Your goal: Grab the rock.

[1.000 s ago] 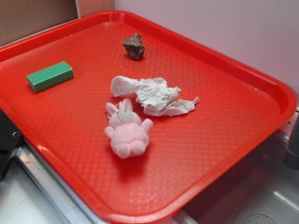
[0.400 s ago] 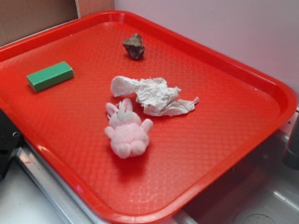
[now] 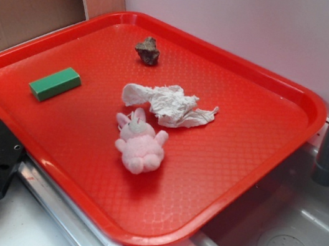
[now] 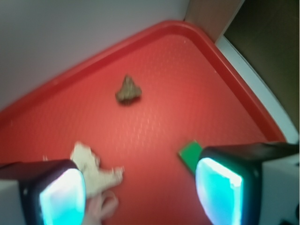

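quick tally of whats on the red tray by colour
brown-grey: 1, the rock
green: 1, the block
white: 1, the crumpled tissue
pink: 1, the plush toy
total: 4 things on the tray

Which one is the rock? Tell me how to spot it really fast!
Find the big red tray beside the sink. Look toward its far side, near the white wall, past the crumpled white tissue. The rock sits there alone: a small, jagged, brown-grey lump, nothing like the smooth green block or the soft pink plush toy.
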`<state>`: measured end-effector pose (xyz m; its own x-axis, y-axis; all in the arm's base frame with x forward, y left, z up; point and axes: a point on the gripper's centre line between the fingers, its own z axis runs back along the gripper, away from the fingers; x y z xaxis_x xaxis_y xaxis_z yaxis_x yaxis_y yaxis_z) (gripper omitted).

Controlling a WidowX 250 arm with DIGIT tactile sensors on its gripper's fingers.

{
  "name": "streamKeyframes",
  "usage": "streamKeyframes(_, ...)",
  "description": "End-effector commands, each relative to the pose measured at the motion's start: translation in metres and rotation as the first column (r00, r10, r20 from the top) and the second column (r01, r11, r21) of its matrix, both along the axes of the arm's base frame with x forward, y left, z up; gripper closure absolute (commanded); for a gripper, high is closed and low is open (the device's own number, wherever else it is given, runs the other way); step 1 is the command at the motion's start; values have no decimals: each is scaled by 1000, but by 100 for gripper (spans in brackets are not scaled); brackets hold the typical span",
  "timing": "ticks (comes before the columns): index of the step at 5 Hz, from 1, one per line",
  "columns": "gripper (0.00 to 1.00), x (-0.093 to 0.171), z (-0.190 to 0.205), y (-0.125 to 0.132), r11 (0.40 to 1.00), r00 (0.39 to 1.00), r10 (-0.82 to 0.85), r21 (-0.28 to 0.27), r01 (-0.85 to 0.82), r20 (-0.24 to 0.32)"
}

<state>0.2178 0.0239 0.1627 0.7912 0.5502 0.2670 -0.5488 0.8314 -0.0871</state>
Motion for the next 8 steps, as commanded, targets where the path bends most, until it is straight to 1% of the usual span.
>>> streamKeyframes(1, 0, 35, -29, 25, 988, 985, 154, -5, -154, 85)
streamKeyframes(3, 0, 60, -61, 33, 976, 974, 212, 39, -216, 80)
streamKeyframes(5, 0, 91, -100, 38, 972, 973, 224, 56, -227, 50)
streamKeyframes(6, 0, 100, -112, 37, 972, 974, 224, 68, -227, 45)
streamKeyframes(7, 0, 101, -122, 37, 970, 973, 232, 71, -232, 6)
streamKeyframes(8, 100, 98, -124, 38, 970, 972, 236, 61, -236, 0)
